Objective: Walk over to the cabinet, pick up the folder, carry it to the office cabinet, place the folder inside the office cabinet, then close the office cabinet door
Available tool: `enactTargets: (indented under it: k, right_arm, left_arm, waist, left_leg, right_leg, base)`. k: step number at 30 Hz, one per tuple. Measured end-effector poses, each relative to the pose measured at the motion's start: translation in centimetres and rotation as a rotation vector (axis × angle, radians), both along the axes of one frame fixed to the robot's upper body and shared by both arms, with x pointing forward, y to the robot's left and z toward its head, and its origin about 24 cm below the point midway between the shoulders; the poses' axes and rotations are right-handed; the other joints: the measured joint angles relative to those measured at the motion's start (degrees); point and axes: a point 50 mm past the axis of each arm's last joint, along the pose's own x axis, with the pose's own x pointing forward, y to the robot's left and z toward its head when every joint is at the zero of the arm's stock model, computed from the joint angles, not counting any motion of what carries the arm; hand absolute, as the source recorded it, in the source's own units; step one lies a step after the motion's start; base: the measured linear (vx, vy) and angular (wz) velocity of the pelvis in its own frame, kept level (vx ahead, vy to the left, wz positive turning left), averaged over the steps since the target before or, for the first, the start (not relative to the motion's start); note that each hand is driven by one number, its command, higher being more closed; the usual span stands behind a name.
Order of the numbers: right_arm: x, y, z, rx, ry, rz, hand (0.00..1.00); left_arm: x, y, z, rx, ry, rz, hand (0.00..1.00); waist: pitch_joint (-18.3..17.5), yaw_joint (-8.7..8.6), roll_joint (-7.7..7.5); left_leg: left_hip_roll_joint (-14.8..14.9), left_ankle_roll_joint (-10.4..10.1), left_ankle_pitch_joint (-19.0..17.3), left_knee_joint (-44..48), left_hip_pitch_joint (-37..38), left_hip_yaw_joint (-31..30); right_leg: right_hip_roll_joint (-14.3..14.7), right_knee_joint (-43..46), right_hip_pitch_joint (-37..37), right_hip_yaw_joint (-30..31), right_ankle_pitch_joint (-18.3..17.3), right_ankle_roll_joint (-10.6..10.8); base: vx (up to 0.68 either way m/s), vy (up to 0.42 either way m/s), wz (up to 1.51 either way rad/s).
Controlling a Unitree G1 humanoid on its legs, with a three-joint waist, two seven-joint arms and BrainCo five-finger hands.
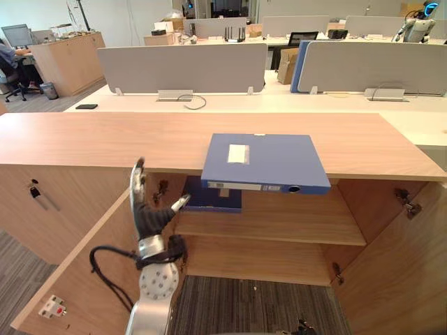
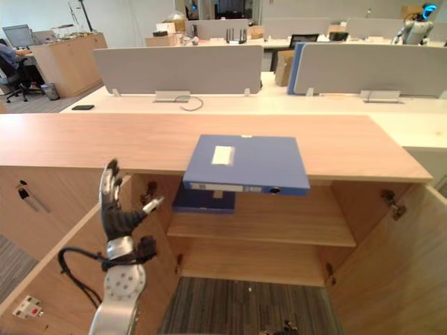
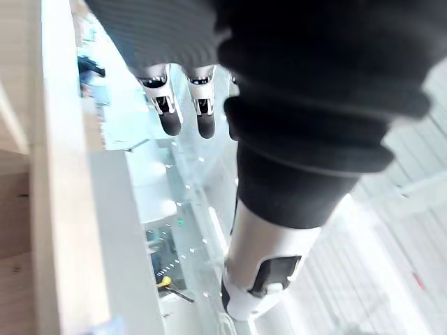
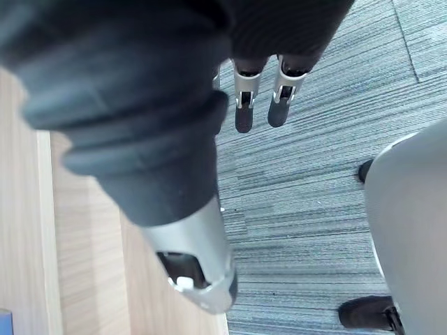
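Open-plan office, with grey fabric partition screens (image 1: 181, 66) standing on white desks (image 1: 279, 103) behind the work area. Directly before me is a low cabinet (image 1: 42, 209) of pale wood-grain laminate; its top surface (image 1: 105, 139) is flat, smooth and square-edged.

The folder (image 1: 269, 162) lies flat on that surface. It is a blue, rigid, rectangular box file with a white label on its upper face. Its spine faces me and overhangs the front edge of the surface, above the open compartment.

Both cabinet doors stand open. The left door (image 1: 77, 279) swings out toward me on my left, and the right door (image 1: 398, 272) does so on my right, with a metal hinge (image 1: 407, 202) showing on its inner face. Between them the opening is wide. Inside, one wooden shelf (image 1: 279, 223) spans the compartment. A second, darker blue folder (image 1: 216, 199) lies at its left end, leaving bare shelf to the right. Grey ribbed carpet (image 1: 244, 307) covers the floor below.

My left hand (image 1: 148, 216) is raised in front of the left door's inner face, fingertips above the surface edge and left of the folder, apart from it. Its fingers are straight and upright, thumb spread wide.

My right hand (image 4: 244, 112) hangs over the carpet beside a pale wooden panel (image 4: 84, 265), fingers extended and relaxed.
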Motion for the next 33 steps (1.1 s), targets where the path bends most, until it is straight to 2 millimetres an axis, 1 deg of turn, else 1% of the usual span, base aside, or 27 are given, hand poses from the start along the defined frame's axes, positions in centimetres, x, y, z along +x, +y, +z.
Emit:
enactTargets:
  k: [1, 2, 3, 5, 7, 9, 13, 16, 20, 21, 24, 27, 33]
  right_arm:
    - [0.0, 0.0, 0.0, 0.000, 0.001, 0.000, 0.00]
    - [-0.1, 0.0, 0.0, 0.000, 0.005, 0.002, 0.00]
    - [-0.2, 0.0, -0.1, 0.001, 0.011, 0.007, 0.00]
    - [-0.1, 0.0, -0.1, 0.001, 0.010, 0.008, 0.00]
    - [-0.1, 0.0, -0.1, 0.002, 0.009, 0.010, 0.00]
    - [0.0, 0.0, -0.1, 0.004, 0.009, 0.010, 0.00]
    - [0.1, -0.1, -0.1, 0.006, 0.008, -0.004, 0.00]
    - [0.2, -0.1, -0.1, 0.008, 0.010, -0.003, 0.00]
    - [0.2, -0.2, -0.1, 0.017, 0.009, -0.029, 0.00]
    - [0.3, -0.3, -0.1, 0.018, 0.008, -0.034, 0.00]
    - [0.4, -0.4, -0.1, 0.017, 0.004, -0.035, 0.00]
    - [0.7, -0.4, 0.0, 0.018, -0.002, -0.036, 0.00]
    - [0.8, -0.7, 0.0, 0.016, -0.005, -0.061, 0.00]
  left_arm:
    - [0.2, -0.2, 0.4, 0.043, -0.020, -0.006, 0.00]
    - [0.5, -0.8, 1.1, 0.108, -0.061, -0.029, 0.00]
    - [0.8, -1.2, 1.8, 0.167, -0.098, -0.038, 0.00]
    - [1.3, -1.7, 2.6, 0.227, -0.146, -0.038, 0.00]
    - [2.0, -2.2, 2.8, 0.284, -0.161, -0.044, 0.00]
    - [3.0, -2.7, 2.1, 0.349, -0.129, -0.059, 0.00]
    - [4.3, -2.8, 0.9, 0.440, -0.063, -0.054, 0.00]
    - [5.0, -2.6, 0.4, 0.515, -0.040, -0.047, 0.00]
    - [5.7, -2.8, 0.4, 0.595, -0.040, -0.044, 0.00]
    - [6.1, -2.8, 0.1, 0.630, -0.028, -0.049, 0.00]
    - [6.7, -2.5, -1.1, 0.702, 0.021, -0.061, 0.00]
    - [7.0, -2.4, -1.6, 0.743, 0.043, -0.064, 0.00]
    - [7.6, -2.6, -2.0, 0.853, 0.051, -0.096, 0.00]
  waist:
    - [-0.2, -0.07, -0.09]
    - [-0.7, -0.13, 0.16]
    - [-1.2, -0.26, -0.13]
    - [-1.6, -0.93, 0.16]
    - [-1.7, -1.23, 0.28]
    - [-1.8, -1.54, 0.35]
    - [-1.7, -2.03, 0.42]
    - [-1.7, -2.10, 0.45]
    - [-1.6, -2.59, 0.54]
    - [-1.5, -2.73, 0.57]
    - [-1.2, -3.17, 0.72]
    - [-0.4, -3.22, 0.73]
    - [0.5, -3.42, 0.66]
  left_leg:
    - [0.1, 0.0, 0.0, 0.0, 0.0, 0.2]
    - [0.3, -0.1, 0.0, 0.0, 0.0, 0.8]
    - [0.5, -0.4, 0.2, 0.0, -0.1, 1.4]
    - [0.7, -0.5, 0.5, 0.2, 0.0, 1.6]
    - [0.8, -0.5, 0.6, 0.2, 0.0, 1.8]
    - [0.9, -0.5, 0.6, 0.2, 0.2, 2.4]
    - [1.0, -0.5, 0.6, 0.2, 0.5, 2.9]
    - [1.1, -0.6, 0.5, 0.2, 0.9, 3.8]
    - [1.0, -0.6, 0.5, 0.2, 1.1, 4.1]
    - [0.9, -0.6, 0.5, 0.1, 1.2, 4.0]
    - [1.0, -0.6, 0.5, -0.1, 1.3, 4.0]
    - [0.9, -0.7, 0.4, -0.1, 1.5, 4.0]
    - [0.9, -0.9, 0.3, 0.1, 1.7, 3.6]
  right_leg:
    - [0.1, 0.0, -0.1, 0.2, 0.0, 0.0]
    - [0.3, 0.0, -0.4, 0.8, 0.1, -0.1]
    - [0.7, 0.1, -1.0, 1.6, 0.2, -0.2]
    - [0.9, 0.1, -1.2, 1.8, 0.2, -0.4]
    - [1.0, 0.1, -1.4, 2.1, 0.3, -0.4]
    - [1.1, 0.2, -1.6, 2.7, 0.3, -0.5]
    - [1.2, 0.3, -1.7, 3.3, 0.3, -0.6]
    - [1.2, 0.6, -1.8, 4.3, 0.3, -0.6]
    - [1.3, 0.7, -2.1, 4.6, 0.3, -0.6]
    - [1.4, 0.6, -2.0, 4.6, 0.3, -0.7]
    - [1.4, 0.4, -1.9, 4.6, 0.2, -0.7]
    - [1.5, 0.0, -1.5, 4.5, 0.3, -0.8]
    - [1.4, -1.0, -0.9, 4.3, 0.3, -1.0]
  base:
    - [-0.05, 0.004, -0.20]
    - [-0.03, -0.005, -0.25]
    - [-0.02, -0.012, -0.25]
    - [-0.01, -0.021, -0.12]
    - [-0.01, -0.015, -0.07]
    - [-0.02, -0.008, -0.13]
    - [-0.03, 0.001, -0.08]
    - [-0.05, 0.006, -0.14]
    - [-0.06, 0.005, -0.05]
    - [-0.04, 0.006, -0.01]
    - [-0.03, 0.000, -0.01]
    - [0.00, 0.000, 0.00]
    - [0.00, 0.000, 0.00]
